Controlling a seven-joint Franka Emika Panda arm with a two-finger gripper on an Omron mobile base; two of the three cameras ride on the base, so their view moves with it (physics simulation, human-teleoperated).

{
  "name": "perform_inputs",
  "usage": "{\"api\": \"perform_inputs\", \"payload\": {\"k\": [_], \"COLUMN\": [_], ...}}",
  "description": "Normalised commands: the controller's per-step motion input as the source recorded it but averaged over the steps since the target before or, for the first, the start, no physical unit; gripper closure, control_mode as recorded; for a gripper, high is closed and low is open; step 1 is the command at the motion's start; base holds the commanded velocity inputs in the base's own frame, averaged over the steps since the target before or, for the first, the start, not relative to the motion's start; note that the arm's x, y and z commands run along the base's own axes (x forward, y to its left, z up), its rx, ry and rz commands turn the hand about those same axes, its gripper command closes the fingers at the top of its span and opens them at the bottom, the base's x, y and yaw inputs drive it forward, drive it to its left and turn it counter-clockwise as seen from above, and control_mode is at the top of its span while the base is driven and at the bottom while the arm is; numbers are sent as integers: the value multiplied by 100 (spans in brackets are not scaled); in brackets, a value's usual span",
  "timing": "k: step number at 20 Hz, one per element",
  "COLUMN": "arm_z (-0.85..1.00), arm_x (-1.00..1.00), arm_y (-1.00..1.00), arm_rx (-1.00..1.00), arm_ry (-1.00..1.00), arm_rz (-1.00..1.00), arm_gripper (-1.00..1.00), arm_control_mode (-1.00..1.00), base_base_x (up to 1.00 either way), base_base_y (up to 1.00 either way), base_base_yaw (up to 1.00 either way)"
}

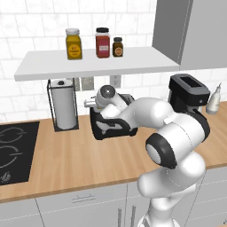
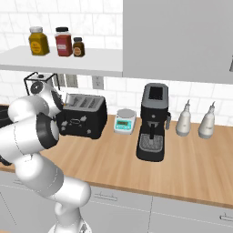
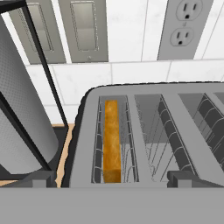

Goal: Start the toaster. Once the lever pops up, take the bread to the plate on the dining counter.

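Hand view, left to right. Paper-towel roll (image 3: pixel 19 109) in its black wire holder, left of the gripper (image 3: pixel 113 183). Bread (image 3: pixel 112 141), golden crust edge up, sunk in the leftmost slot of the toaster (image 3: pixel 144 135), directly ahead of the gripper. Fingers (image 3: pixel 186 179) spread wide apart, holding nothing. Wall outlet (image 3: pixel 183 27) beyond, to the right.

Everything was evenly bright and flat, soft rendered light with no glare. No shadow sat under the shelf (image 1: pixel 88 64) on the tiles. Base views looked a bit grainy and soft; hand view was sharper, no edge warping.
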Motion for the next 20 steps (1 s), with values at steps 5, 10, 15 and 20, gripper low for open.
{"api": "perform_inputs", "payload": {"k": [5,10,15,20], "arm_z": [0,0,0,0], "arm_x": [0,0,0,0], "arm_y": [0,0,0,0], "arm_rx": [0,0,0,0], "arm_ry": [0,0,0,0], "arm_rz": [0,0,0,0], "arm_gripper": [-100,-100,-100,-100], "arm_control_mode": [-100,-100,-100,-100], "base_base_x": [0,0,0,0], "base_base_y": [0,0,0,0], "base_base_yaw": [0,0,0,0]}}
